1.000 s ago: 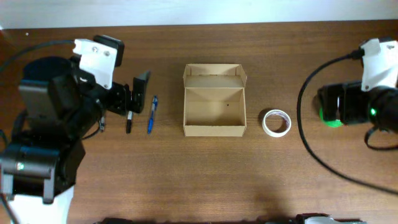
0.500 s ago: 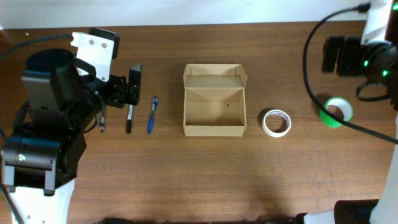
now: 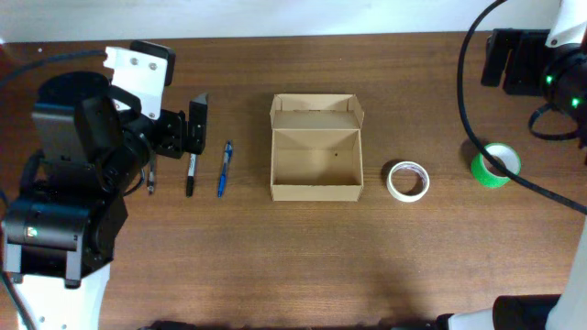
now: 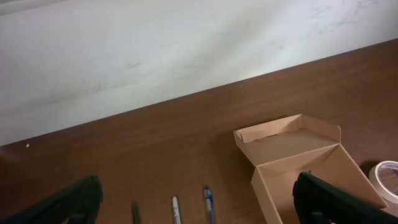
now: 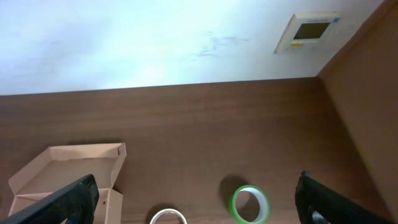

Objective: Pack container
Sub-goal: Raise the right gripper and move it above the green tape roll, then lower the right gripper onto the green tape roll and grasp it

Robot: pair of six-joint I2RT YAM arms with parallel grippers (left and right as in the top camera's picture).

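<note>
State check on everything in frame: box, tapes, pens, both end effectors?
Tan cardboard box: lid flap open, empty inside.
White tape roll: lying flat, right of the box, not packed.
Green tape roll: lying flat, farther right, not packed.
Blue pen: lying flat, left of the box.
Black marker: lying flat beside the blue pen.
Thin dark pen: lying flat, leftmost.
Left end effector: open, empty.
Right end effector: open, empty.

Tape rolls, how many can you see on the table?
2. The white tape roll lies just right of the cardboard box. The green tape roll lies further right, with a black cable crossing over it. None looks hidden.
</note>
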